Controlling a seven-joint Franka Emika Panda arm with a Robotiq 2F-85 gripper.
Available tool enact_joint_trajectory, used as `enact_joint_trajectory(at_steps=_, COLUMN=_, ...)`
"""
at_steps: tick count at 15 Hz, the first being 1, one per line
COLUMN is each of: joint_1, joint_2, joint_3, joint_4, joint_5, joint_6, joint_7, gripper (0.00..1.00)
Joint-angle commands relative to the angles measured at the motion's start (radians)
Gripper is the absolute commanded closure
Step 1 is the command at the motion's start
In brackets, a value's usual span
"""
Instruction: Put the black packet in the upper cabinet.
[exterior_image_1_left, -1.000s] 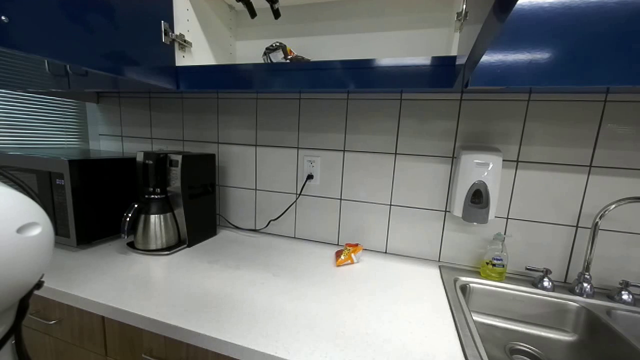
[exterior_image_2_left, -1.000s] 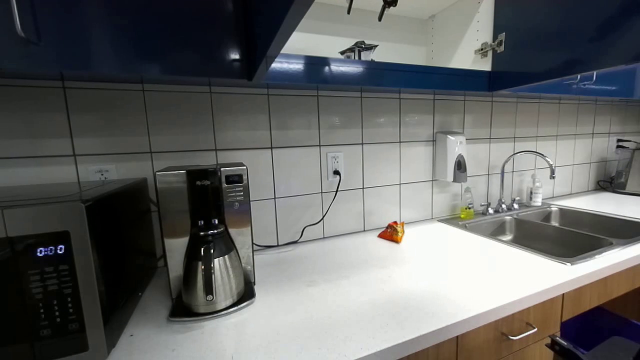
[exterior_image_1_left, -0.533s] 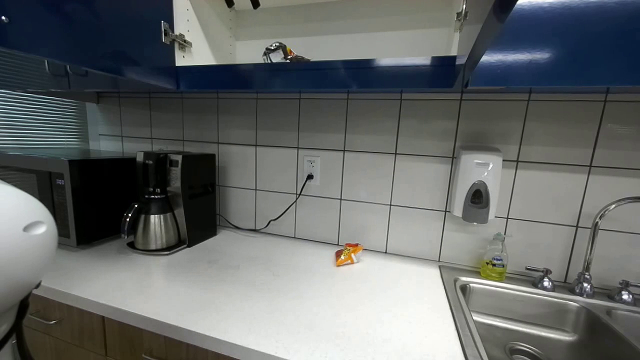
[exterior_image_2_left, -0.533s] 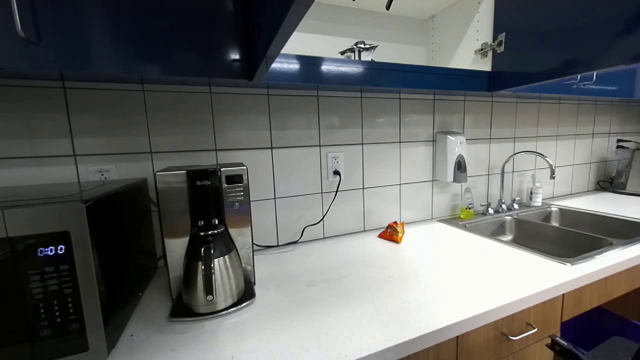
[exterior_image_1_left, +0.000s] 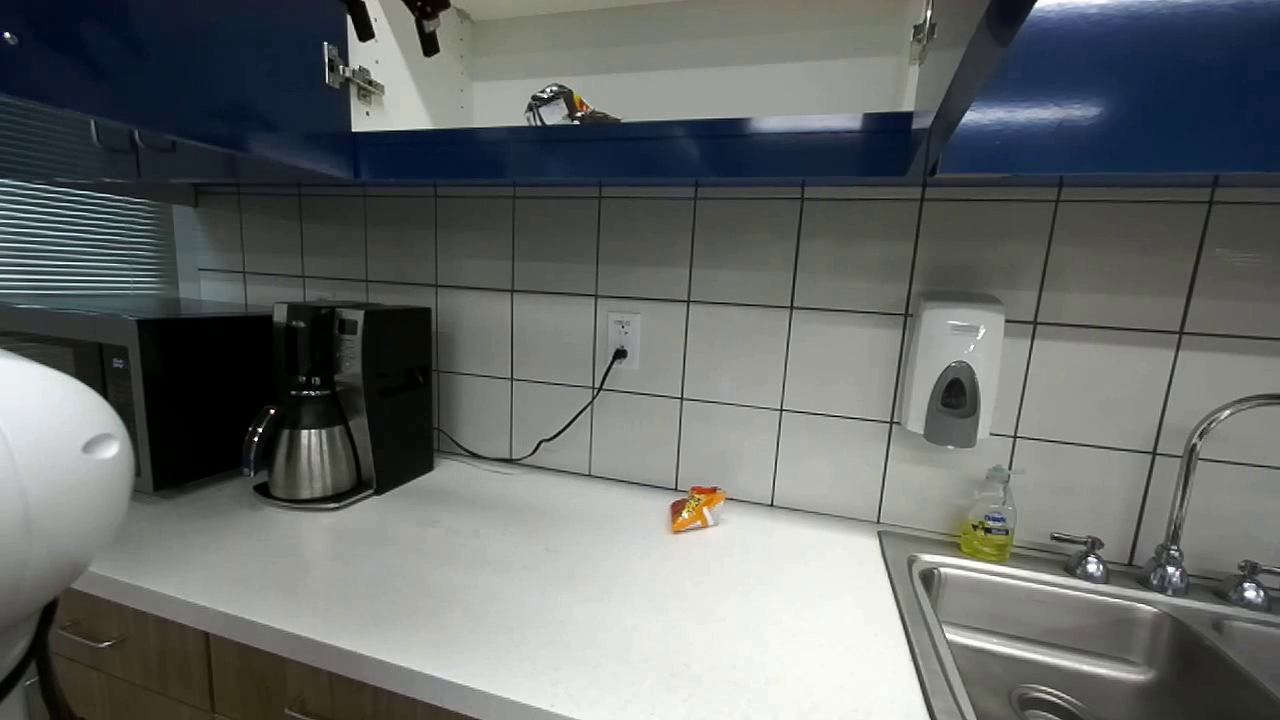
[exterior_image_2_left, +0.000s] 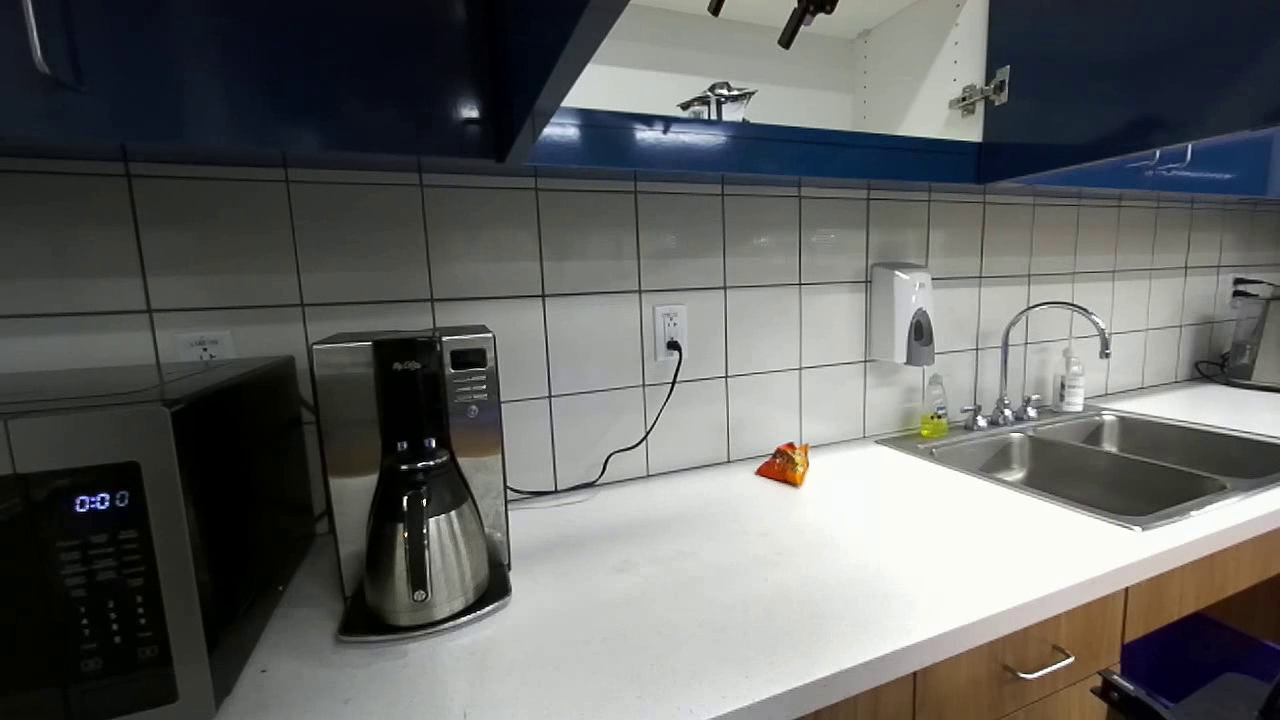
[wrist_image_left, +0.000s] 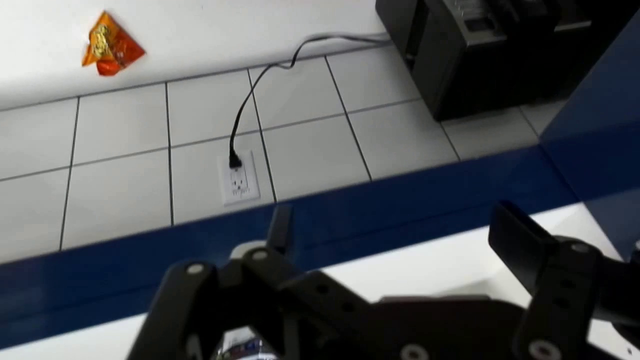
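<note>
Fingers stand wide apart in the lower half of my wrist view, one just left of center, the other toward the right, so I read the gripper as released. In both exterior views I get only their dark tips at the top edge of the frame, well apart from the black packet. It sits inside the upper cabinet, just behind the blue front edge, high in the frame in both exterior views. At the bottom of the wrist view a shiny sliver shows behind my linkage; it's probably the same packet, but too much is hidden to swear to it. Lower down, an orange packet lies on the white counter near the tiled wall, right of center in both exterior views, upper left in the wrist view. At the left edge of an exterior view my white arm covers part of the microwave, with the coffee maker just beside it. The sink takes the lower right corner, a soap bottle on its rim.
</note>
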Motion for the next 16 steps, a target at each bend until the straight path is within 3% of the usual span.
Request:
enact_joint_trajectory(at_steps=1, joint_1=0.003, joint_2=-0.085, joint_3=-0.022, joint_4=-0.099, joint_5=0.033, joint_6=-0.122, joint_7=-0.071, gripper=0.00)
enact_joint_trajectory(at_steps=7, joint_1=-0.022, joint_2=-0.148, joint_3=-0.048, joint_4=-0.201, joint_5=0.037, joint_6=-0.243, joint_7=-0.078, gripper=0.00)
enact_joint_trajectory(at_steps=16, joint_1=-0.037, joint_2=-0.166, joint_3=-0.141, joint_4=-0.462, joint_5=0.055, joint_6=-0.176, joint_7=-0.205, gripper=0.00)
